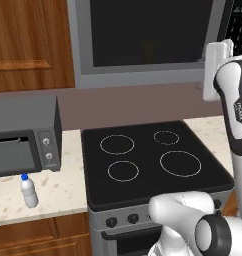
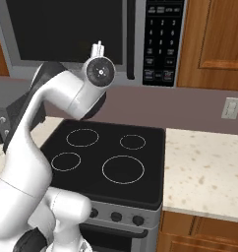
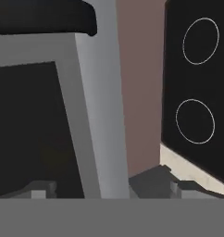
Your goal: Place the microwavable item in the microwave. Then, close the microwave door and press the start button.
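The grey microwave (image 2: pixel 91 29) hangs above the stove, and its black keypad (image 2: pixel 163 42) sits to the right. The microwave door (image 1: pixel 148 35) lies flush with the front, so it looks closed. Its dark vertical handle (image 2: pixel 132 39) runs beside the keypad. A faint yellowish smudge (image 1: pixel 148 50) shows through the dark glass; I cannot tell whether it is the yellow cup. My hand (image 2: pixel 100 71) is raised close before the door's lower part, left of the handle. In the hand view my gripper (image 3: pixel 109 190) is open, nothing between its fingertips (image 3: pixel 40 192), facing the door's grey bottom frame (image 3: pixel 95 115).
Below lies a black cooktop (image 1: pixel 153 160) with several ring burners. On the left counter stands a dark toaster oven (image 1: pixel 25 142) with two knobs, and a clear bottle with a blue cap (image 1: pixel 28 191) stands in front of it. A speckled counter (image 2: pixel 204 172) stretches to the right.
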Controlling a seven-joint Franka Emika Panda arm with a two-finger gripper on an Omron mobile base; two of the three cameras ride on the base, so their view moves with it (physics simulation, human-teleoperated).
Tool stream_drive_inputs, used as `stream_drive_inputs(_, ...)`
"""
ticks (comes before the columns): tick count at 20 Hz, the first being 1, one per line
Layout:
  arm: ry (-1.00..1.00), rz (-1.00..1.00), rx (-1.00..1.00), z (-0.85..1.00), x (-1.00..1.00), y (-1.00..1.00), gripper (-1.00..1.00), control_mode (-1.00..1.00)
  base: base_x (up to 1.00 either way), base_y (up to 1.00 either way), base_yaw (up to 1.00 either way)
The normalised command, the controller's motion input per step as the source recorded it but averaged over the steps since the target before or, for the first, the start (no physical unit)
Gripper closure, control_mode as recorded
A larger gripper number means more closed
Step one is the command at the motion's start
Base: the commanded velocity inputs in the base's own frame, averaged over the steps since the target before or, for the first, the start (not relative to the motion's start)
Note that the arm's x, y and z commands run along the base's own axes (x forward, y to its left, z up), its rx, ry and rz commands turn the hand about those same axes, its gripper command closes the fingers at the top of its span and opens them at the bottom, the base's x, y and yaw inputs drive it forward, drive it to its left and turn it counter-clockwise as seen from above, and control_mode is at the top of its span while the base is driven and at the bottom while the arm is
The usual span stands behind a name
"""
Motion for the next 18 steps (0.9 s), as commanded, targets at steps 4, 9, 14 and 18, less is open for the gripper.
stream_drive_inputs(4,-0.05,0.0,0.05,0.0,-0.49,-1.0,-1.0,-1.0,0.0,0.0,0.0)
stream_drive_inputs(9,-0.01,0.0,0.05,-0.05,-0.12,-0.96,-1.0,-1.0,0.0,0.0,0.0)
stream_drive_inputs(14,0.0,0.0,0.03,-0.17,0.16,-0.49,-1.0,-1.0,0.0,0.0,0.0)
stream_drive_inputs(18,0.0,0.02,0.03,-0.1,0.33,-0.29,-1.0,-1.0,0.0,0.0,0.0)
